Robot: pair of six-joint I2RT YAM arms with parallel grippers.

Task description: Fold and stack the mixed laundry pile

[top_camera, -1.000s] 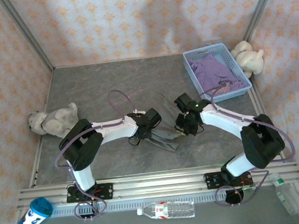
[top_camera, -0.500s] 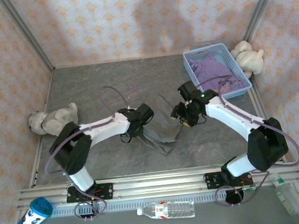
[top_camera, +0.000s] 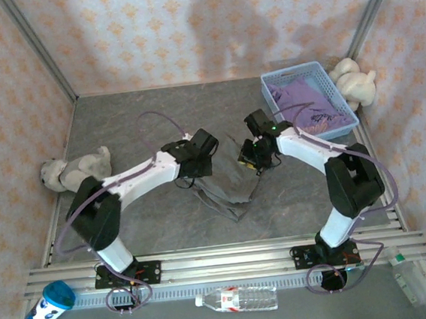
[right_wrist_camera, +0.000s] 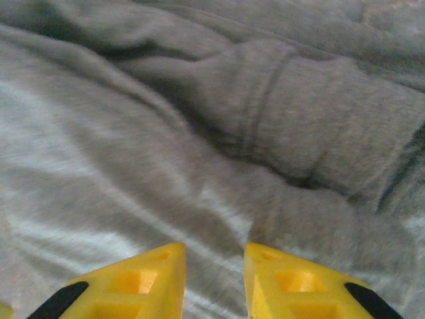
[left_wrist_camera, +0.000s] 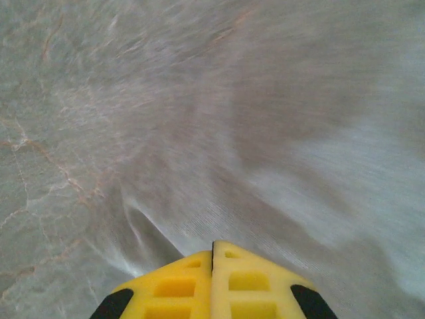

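A grey-olive garment (top_camera: 229, 182) lies rumpled on the grey table between my two arms. My left gripper (top_camera: 196, 159) is at its upper left corner. In the left wrist view the yellow fingers (left_wrist_camera: 249, 279) are pressed together on the cloth (left_wrist_camera: 285, 133), which runs taut from the tips (left_wrist_camera: 212, 243). My right gripper (top_camera: 251, 159) hovers at the garment's upper right edge. There its jaws (right_wrist_camera: 214, 247) stand apart over a folded hem (right_wrist_camera: 279, 119), with nothing pinched. The lavender T-shirt (top_camera: 309, 103) is bunched in the blue basket.
The light blue mesh basket (top_camera: 270, 97) sits at the back right, with a plush toy (top_camera: 355, 79) beside it. Another plush toy (top_camera: 78, 171) lies at the left edge. A water bottle (top_camera: 238, 299) and a blue cup (top_camera: 51, 303) rest in front of the rail.
Both grippers moved toward the back of the table. The left one drew the grey garment up and out, so it lies wider. The right jaws opened wide, then narrowed.
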